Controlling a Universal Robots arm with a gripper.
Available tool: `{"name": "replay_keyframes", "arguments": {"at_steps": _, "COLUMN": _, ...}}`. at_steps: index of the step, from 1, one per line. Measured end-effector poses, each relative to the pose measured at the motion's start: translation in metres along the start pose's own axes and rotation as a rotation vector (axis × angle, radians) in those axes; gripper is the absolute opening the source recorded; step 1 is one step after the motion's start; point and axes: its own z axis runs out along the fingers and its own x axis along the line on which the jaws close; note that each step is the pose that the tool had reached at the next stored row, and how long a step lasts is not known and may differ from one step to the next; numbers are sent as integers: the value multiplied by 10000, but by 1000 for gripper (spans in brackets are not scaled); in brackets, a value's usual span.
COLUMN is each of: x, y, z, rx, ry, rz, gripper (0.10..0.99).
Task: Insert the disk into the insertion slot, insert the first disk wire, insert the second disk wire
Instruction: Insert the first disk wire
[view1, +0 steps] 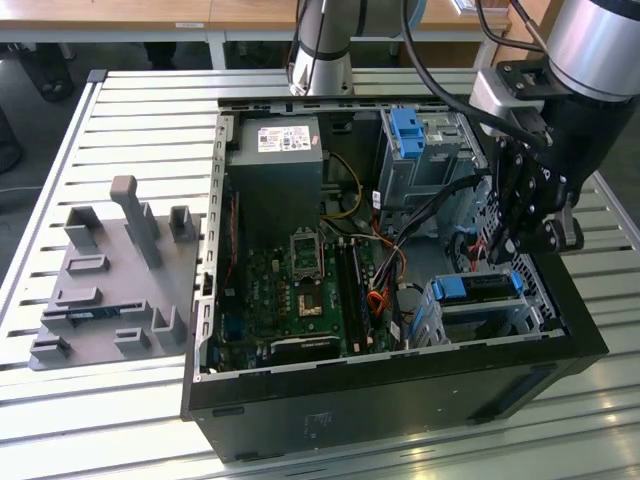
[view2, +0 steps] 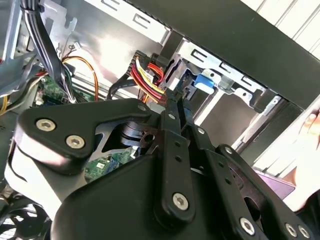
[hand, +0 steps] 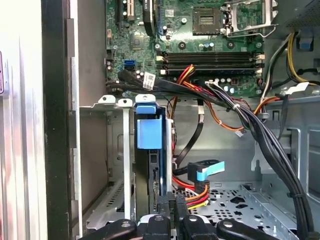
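The disk (view1: 478, 288), in its blue caddy, sits inside the insertion slot (view1: 530, 312), the low grey cage at the case's front corner on the exterior view's right. In the first wrist view the disk (hand: 150, 172) stands edge-on between the cage walls (hand: 120, 150). My gripper (view1: 505, 250) hangs just above the cage. Its fingers (hand: 161, 210) are drawn together at the disk's end, where a bundle of red, yellow and orange wires (hand: 195, 192) runs into them. The second wrist view shows the same wires (view2: 149, 75) ending at my gripper (view2: 172, 100). A blue-plugged wire (hand: 207, 170) lies loose beside it.
A taller grey cage with a blue clip (view1: 405, 130) stands at the back of the case. The motherboard (view1: 295, 285) and power supply (view1: 275, 170) fill its left half. Black cable bundles (hand: 265, 135) cross near the slot. A grey fixture plate (view1: 110, 290) lies outside the case.
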Motion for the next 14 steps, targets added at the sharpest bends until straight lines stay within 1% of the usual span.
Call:
{"name": "replay_keyframes", "arguments": {"at_steps": 5, "x": 13, "y": 20, "z": 11, "rx": 71, "ry": -2, "rz": -23, "gripper": 165}}
{"name": "replay_keyframes", "arguments": {"at_steps": 9, "x": 35, "y": 36, "z": 31, "rx": 184, "ry": -8, "rz": -53, "gripper": 165}}
{"name": "replay_keyframes", "arguments": {"at_steps": 12, "x": 37, "y": 72, "z": 40, "rx": 288, "ry": -9, "rz": -69, "gripper": 165}}
{"name": "replay_keyframes", "arguments": {"at_steps": 14, "x": 38, "y": 89, "z": 49, "rx": 316, "ry": -12, "rz": -73, "gripper": 165}}
